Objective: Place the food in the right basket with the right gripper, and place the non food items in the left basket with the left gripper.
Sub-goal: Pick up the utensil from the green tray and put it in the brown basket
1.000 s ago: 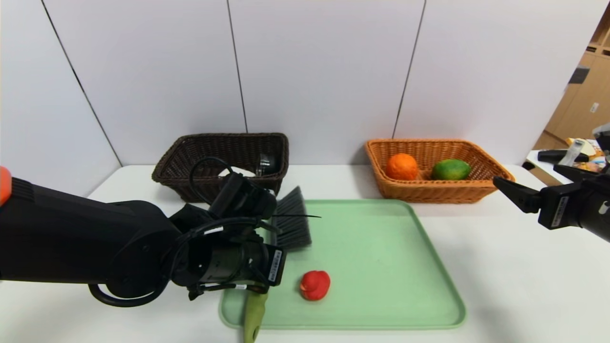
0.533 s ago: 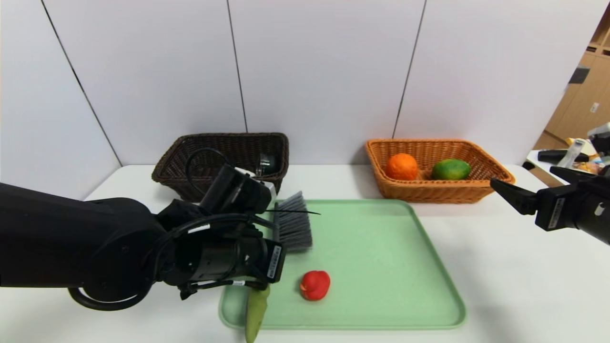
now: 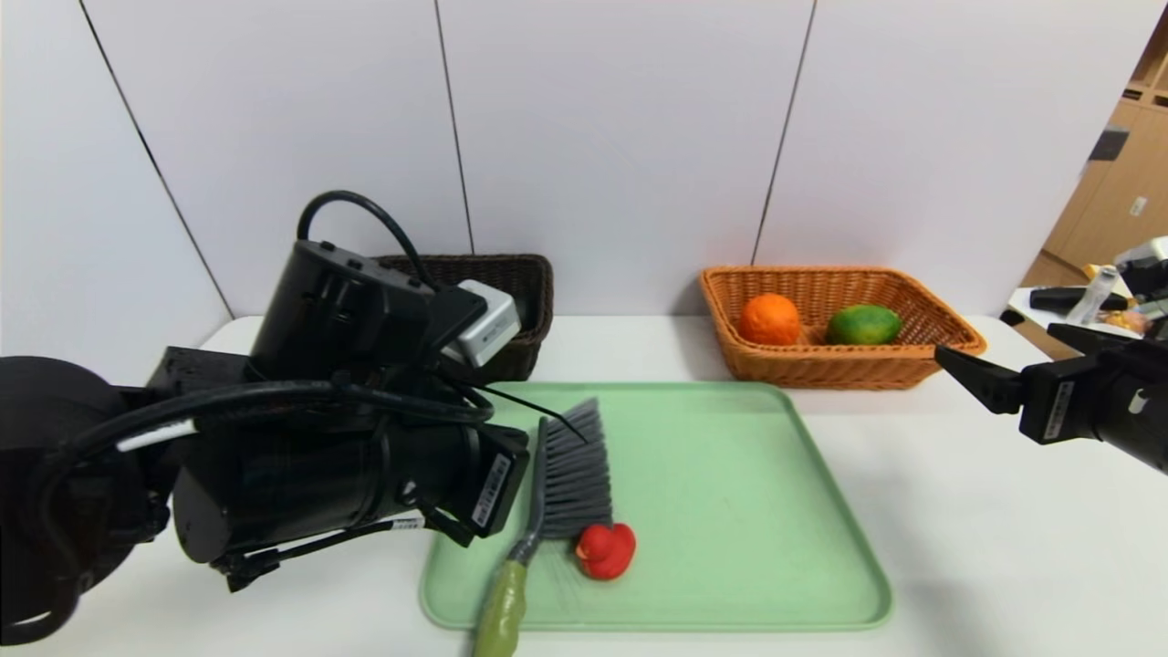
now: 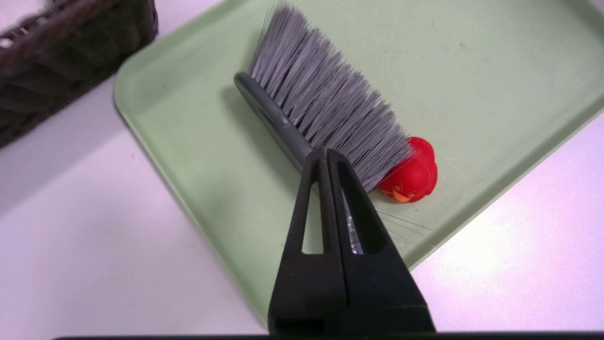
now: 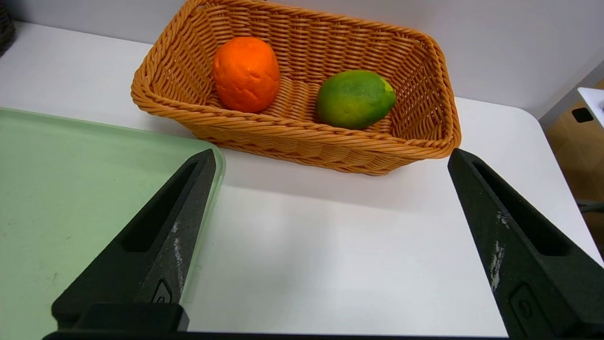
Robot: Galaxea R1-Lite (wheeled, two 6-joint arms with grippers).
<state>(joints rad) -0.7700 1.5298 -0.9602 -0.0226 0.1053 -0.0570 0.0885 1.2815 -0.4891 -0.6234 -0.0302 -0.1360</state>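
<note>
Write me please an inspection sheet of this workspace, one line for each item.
Surface: white table with a green tray.
Job's things: orange and green fruit lie in the right basket. Brush lies on the tray, handle over its edge, bristles touching the red duck toy. Left basket: contents hidden by the arm.
Clutter: nothing seen on the table.
Grippers: left hand shut, above the brush's spine. Right hand open, over the table near the right basket.
Cables: black cable loops over the left arm.
Surroundings: white wall panels; wooden cabinet at far right.
</note>
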